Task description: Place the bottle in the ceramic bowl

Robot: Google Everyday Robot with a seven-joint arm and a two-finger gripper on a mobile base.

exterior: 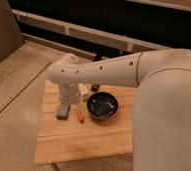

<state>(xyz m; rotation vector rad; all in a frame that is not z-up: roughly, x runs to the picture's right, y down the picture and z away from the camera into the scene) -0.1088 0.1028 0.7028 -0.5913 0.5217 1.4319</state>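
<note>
- gripper (68, 103) is high up over the left part of the wooden board (84, 141), at the end of my wrist, which points straight down
- from this angle it's mostly tucked under my own wrist, so i honestly can't tell if it's open or closed, or if anything is in it
- arm (106, 72) is the big white thing coming in from the right. it crosses over the back of the board, and its fat rounded section fills the right side of the view
- bottle (83, 90) is the small pale thing just to the right of my wrist, at the back of the board. it's partly hidden by my arm, and it sits near the bowl but outside it
- ceramic bowl (91, 113) is round and glossy black with pale glints inside. it's around the middle of the board, just right of the gripper
- grey-blue blocky thing (63, 111) lies on the board right in front of the gripper. can't tell if they're touching
- thin orange-red thing (80, 115) lies between that block and the bowl
- small dark thing (95, 87) sits behind the bowl, near the bottle. too blurry to say what it is
- the board is light wood and rests on a speckled beige surface (14, 100)
- dark wall with a pale ledge (89, 34) runs along the back
</note>
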